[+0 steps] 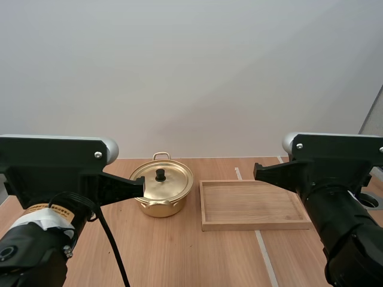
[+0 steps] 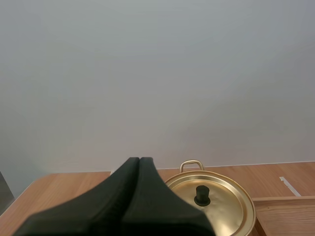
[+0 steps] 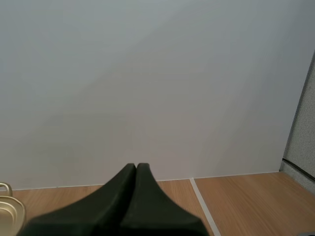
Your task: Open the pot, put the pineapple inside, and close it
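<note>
A gold pot (image 1: pixel 161 190) with its lid on and a black knob (image 1: pixel 160 174) stands on the wooden table, left of centre. My left gripper (image 1: pixel 141 186) is shut, its tip level with the pot's left side and raised above the table. In the left wrist view the shut gripper (image 2: pixel 139 160) forms one dark wedge just beside the pot (image 2: pixel 216 206). My right gripper (image 1: pixel 257 172) is shut and hangs over the back right of the wooden tray (image 1: pixel 251 204). Its wedge (image 3: pixel 136 167) points at the wall, with the pot's rim (image 3: pixel 9 210) off to one side.
The wooden tray has nothing in it and lies right of the pot. A strip of white tape (image 1: pixel 263 251) runs along the table under the tray. A plain grey wall stands behind the table.
</note>
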Controlling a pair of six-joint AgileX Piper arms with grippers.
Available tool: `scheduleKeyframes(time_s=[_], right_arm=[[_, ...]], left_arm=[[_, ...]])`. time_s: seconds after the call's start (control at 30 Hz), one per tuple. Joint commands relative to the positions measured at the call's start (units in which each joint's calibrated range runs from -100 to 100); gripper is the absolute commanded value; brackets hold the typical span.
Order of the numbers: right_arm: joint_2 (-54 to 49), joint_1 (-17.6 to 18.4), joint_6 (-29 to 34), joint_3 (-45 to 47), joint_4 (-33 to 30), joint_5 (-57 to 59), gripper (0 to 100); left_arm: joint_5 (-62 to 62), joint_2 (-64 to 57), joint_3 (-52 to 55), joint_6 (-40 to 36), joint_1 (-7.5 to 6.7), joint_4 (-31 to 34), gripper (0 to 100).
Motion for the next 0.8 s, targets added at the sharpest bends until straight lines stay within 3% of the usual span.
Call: scheduleKeyframes(time_s=[0.0,0.37,0.57,0.77], right_arm=[[-0.43,-0.19,0.14,0.06,0.13,0.52,0],[-0.43,-0.19,0.14,0.06,0.13,-0.98,0],[-0.43,-0.56,0.14,1.6,0.13,-0.92,0],[-0.43,-2.92,0.14,8.24,0.13,-0.92,0]], left_arm=[[-0.41,-0.25,0.22,-0.15,0.11,0.72,0],[-1.27,-0.25,1.0,-0.15,0.11,0.72,0],[-14.33,-0.4,9.33,-0.15,0.11,0.72,0],[-14.36,-3.14,17.0,-0.15,0.11,2.12,0]])
